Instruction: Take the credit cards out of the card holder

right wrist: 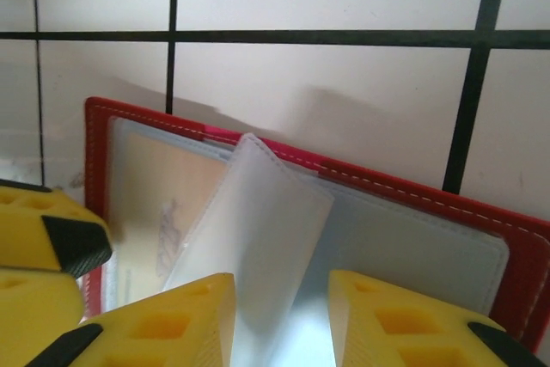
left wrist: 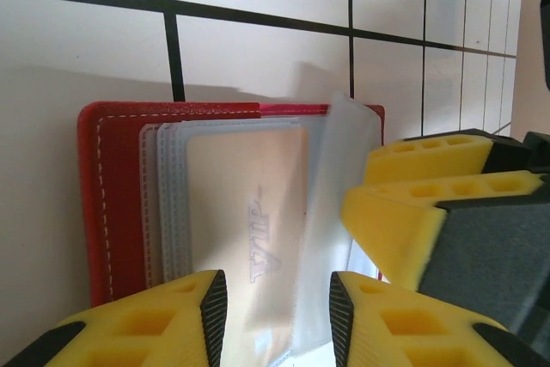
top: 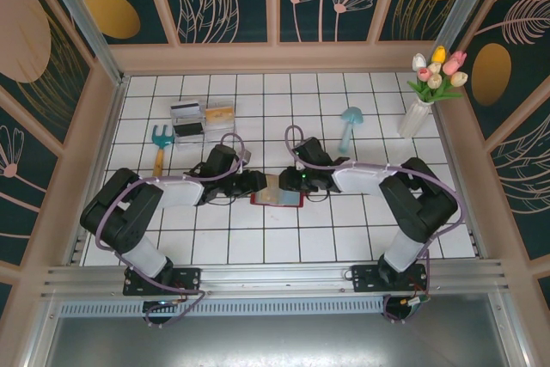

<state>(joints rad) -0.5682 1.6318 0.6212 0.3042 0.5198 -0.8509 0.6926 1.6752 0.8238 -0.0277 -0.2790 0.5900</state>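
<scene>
Tan card in the red card holder is showing "VIP" in pale grey outlined letters. In the left wrist view it is being seen through a clear sleeve. The word is running lengthwise along the card's 6-to-12 o'clock line, toward its 3 o'clock edge. In the right wrist view the tan card is carrying a faint grey mark, too blurred to read. In the top view, loose cards lying toward 10 o'clock are showing nothing legible.

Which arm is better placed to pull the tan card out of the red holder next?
Probably left: the left fingers straddle the tan card in the open card holder, lined up to draw it out. The right fingers flank a lifted clear sleeve, not the card.
</scene>
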